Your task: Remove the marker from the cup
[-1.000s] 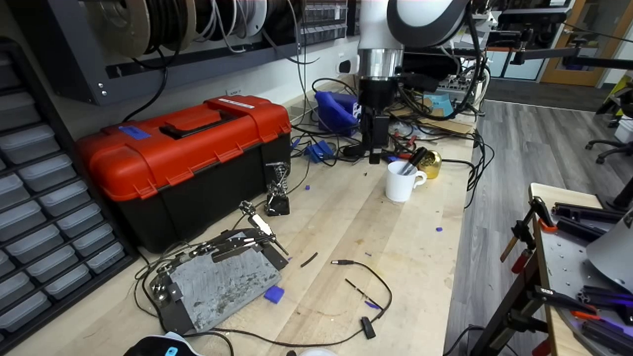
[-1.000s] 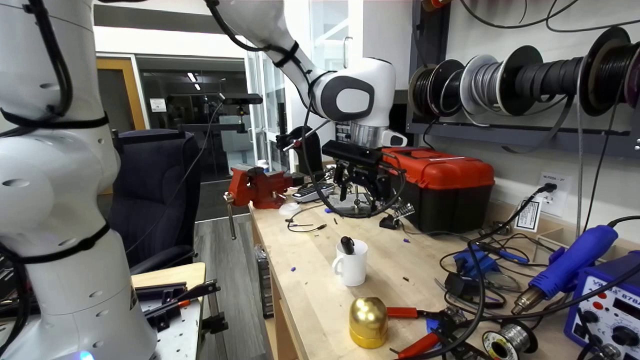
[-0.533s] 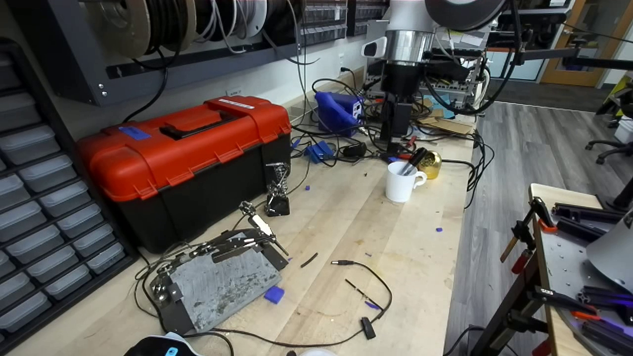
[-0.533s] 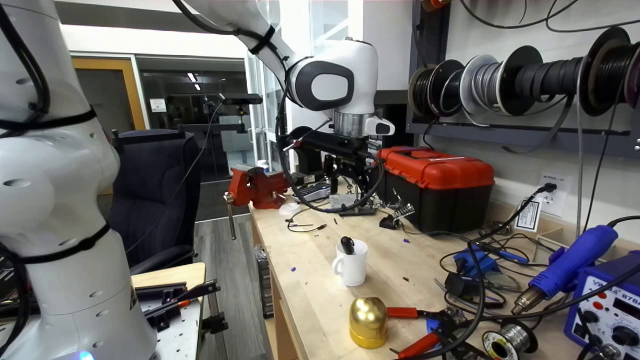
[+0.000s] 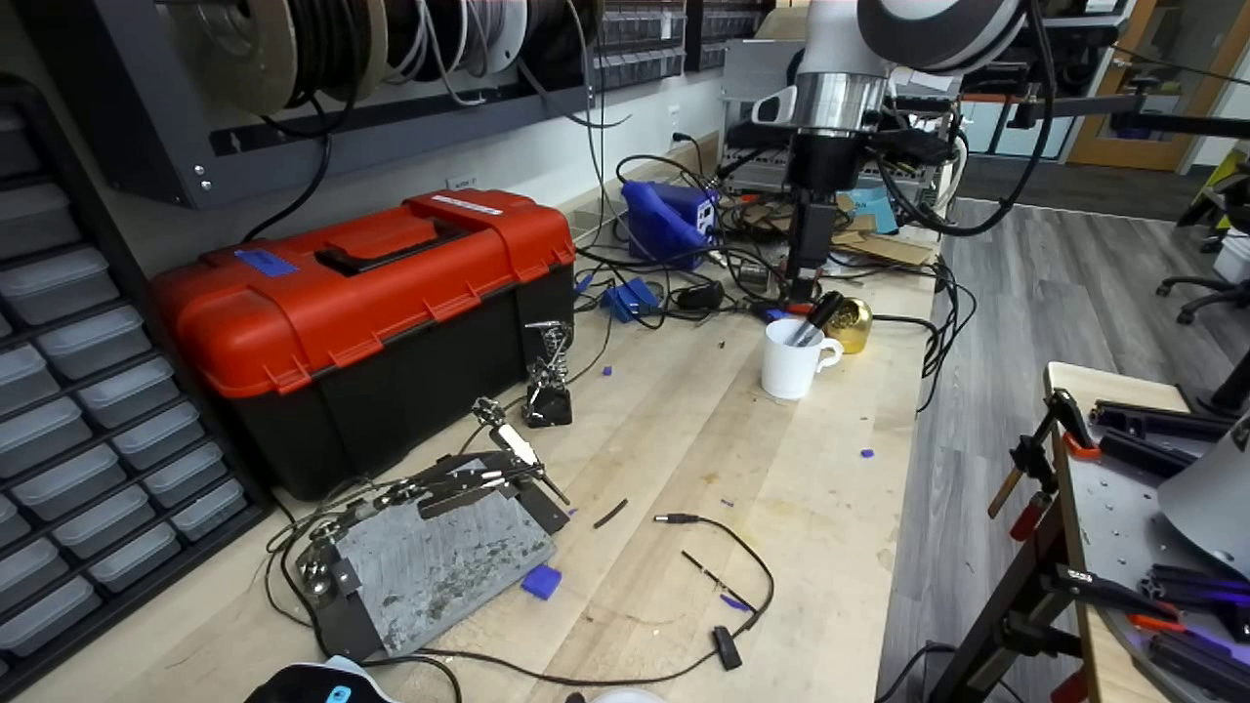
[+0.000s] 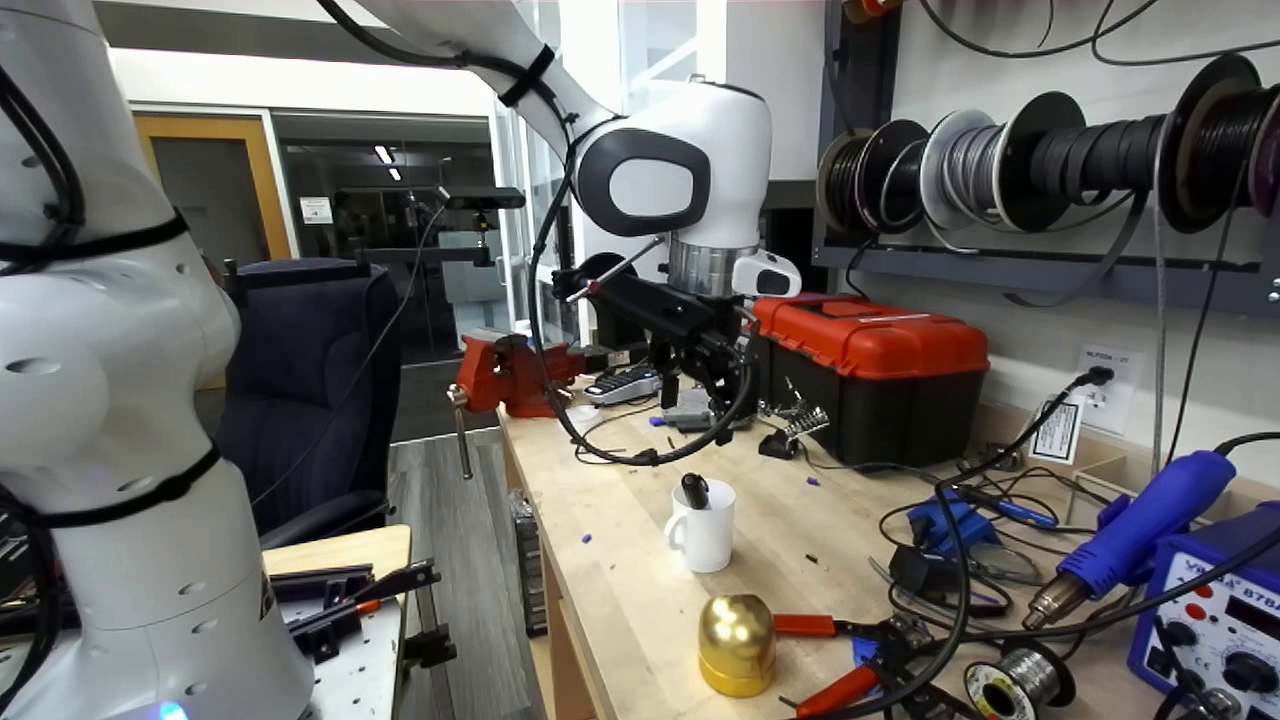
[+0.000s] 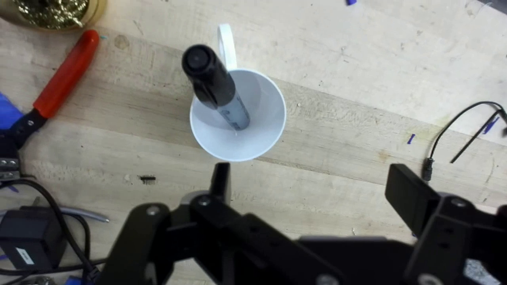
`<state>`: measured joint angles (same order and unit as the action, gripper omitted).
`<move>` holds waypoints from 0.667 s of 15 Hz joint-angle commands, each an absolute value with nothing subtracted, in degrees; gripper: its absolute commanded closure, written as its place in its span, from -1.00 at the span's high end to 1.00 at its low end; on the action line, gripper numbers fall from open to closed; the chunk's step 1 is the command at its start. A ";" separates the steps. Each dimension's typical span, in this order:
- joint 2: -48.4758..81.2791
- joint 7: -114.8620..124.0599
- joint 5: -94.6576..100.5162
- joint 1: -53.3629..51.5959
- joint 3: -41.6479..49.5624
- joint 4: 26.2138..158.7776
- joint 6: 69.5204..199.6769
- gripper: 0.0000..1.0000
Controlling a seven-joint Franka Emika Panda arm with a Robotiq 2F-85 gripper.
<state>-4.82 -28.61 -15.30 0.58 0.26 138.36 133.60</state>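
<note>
The white cup (image 7: 264, 114) stands upright on the wooden bench, seen in both exterior views (image 5: 787, 371) (image 6: 707, 538). The black-capped marker (image 7: 212, 81) stands tilted in it, its cap leaning out over the rim near the handle; it also shows in both exterior views (image 5: 826, 309) (image 6: 694, 490). My gripper (image 7: 311, 172) is open and empty, its fingers wide apart above the bench. In the wrist view the cup lies just beyond the left finger's tip, outside the gap. In the exterior views my gripper (image 5: 805, 278) (image 6: 702, 400) hangs higher than the cup, apart from the marker.
A gold tin (image 6: 737, 645) and red-handled pliers (image 7: 65, 75) lie near the cup. A red toolbox (image 5: 391, 293) stands along the wall. A blue soldering station (image 6: 1225, 600) and tangled cables are close by. A thin cable (image 5: 762, 566) lies on the bench.
My gripper has moved sideways towards the cup's side of the bench, to the right in an exterior view, at about the same height. The cup and marker have not moved.
</note>
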 commanded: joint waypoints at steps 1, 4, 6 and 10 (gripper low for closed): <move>-7.54 -28.15 -17.27 0.82 2.25 141.91 135.65 1.00; -7.84 -27.83 -17.60 1.26 3.50 143.02 136.14 1.00; -7.66 -27.63 -17.53 1.44 4.12 143.37 136.28 1.00; -6.68 -27.00 -16.94 1.75 4.69 143.49 136.03 1.00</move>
